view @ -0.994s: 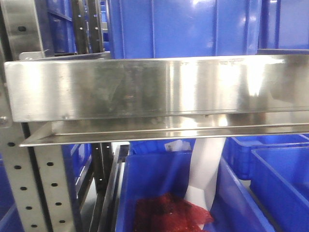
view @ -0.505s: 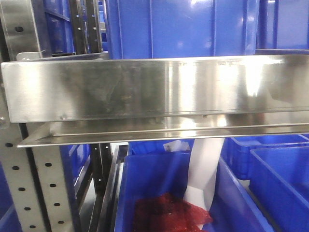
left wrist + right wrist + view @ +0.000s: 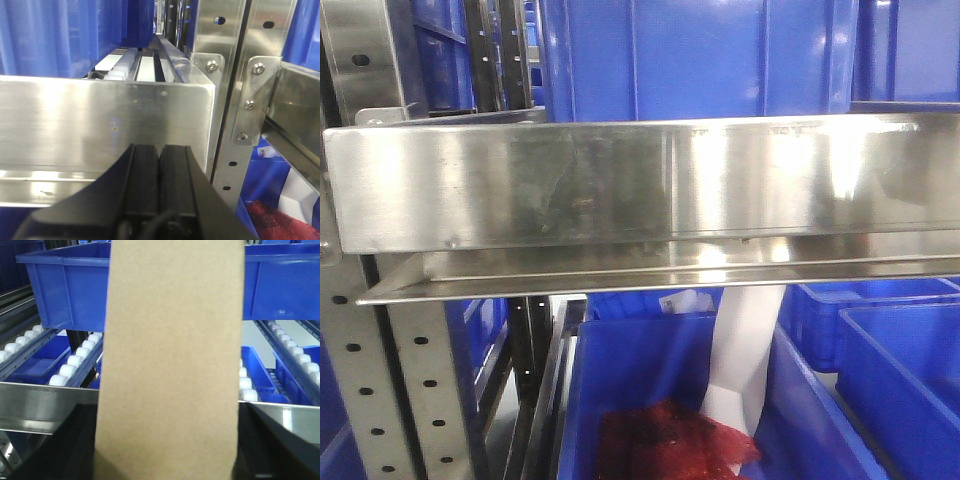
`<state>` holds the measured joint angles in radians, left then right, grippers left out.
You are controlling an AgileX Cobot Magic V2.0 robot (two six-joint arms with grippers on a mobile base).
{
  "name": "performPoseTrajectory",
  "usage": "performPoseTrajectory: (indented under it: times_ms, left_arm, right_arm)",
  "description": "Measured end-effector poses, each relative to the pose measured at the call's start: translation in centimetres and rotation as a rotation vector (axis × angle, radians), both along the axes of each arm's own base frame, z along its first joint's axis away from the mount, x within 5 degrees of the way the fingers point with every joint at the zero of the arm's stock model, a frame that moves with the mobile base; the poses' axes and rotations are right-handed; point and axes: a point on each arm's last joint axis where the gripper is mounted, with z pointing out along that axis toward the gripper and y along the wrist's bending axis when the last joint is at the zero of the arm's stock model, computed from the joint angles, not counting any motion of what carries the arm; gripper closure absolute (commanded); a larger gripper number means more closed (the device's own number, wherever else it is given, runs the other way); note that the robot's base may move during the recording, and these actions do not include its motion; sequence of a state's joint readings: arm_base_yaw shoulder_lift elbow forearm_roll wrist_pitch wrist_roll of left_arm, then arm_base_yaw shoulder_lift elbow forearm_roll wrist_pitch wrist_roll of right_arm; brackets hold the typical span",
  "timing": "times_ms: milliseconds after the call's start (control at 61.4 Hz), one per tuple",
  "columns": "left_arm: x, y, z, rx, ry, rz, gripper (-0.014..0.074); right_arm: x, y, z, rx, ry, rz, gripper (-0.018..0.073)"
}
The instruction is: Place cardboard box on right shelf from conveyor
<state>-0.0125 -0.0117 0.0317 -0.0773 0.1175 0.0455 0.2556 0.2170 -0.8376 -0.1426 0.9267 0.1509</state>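
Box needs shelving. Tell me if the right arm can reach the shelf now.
Probably yes: the shelf lip lies low ahead, rollers bare, though the box hides the middle.

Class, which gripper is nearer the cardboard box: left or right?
Right. The right gripper holds the cardboard box between its jaws; the left gripper, jaws shut, faces a shelf lip.

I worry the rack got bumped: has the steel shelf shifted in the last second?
No. The shelf stays lined up with the perforated upright and the blue bin behind it; the whole view slid slightly left together.
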Motion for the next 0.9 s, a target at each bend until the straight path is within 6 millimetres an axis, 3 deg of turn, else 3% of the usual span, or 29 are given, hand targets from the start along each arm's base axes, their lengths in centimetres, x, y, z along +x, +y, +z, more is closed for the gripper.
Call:
performPoseTrajectory:
  times_ms: [130, 261, 554, 749, 896]
  left_arm:
    - [0.0, 0.0, 0.0, 0.000, 0.000, 0.000, 0.0713]
    - [0.0, 0.0, 0.0, 0.000, 0.000, 0.000, 0.0713]
    - [0.0, 0.0, 0.0, 0.000, 0.000, 0.000, 0.0713]
    - [0.0, 0.0, 0.0, 0.000, 0.000, 0.000, 0.0713]
    - [0.0, 0.0, 0.0, 0.000, 0.000, 0.000, 0.0713]
  right_arm:
    - [1.2, 0.3, 0.3, -0.007, 0.017, 0.003, 0.0319]
    - [3.5, 1.0, 1.9, -0.045, 0.021, 0.016, 0.0319]
    - [10.9, 3.0, 5.7, -0.421, 0.021, 0.121, 0.0319]
    - [16.8, 5.3, 4.7, -0.802, 0.069, 0.314, 0.0319]
    - [19.8, 7.2, 3.1, -1.058, 0.044, 0.472, 0.0319]
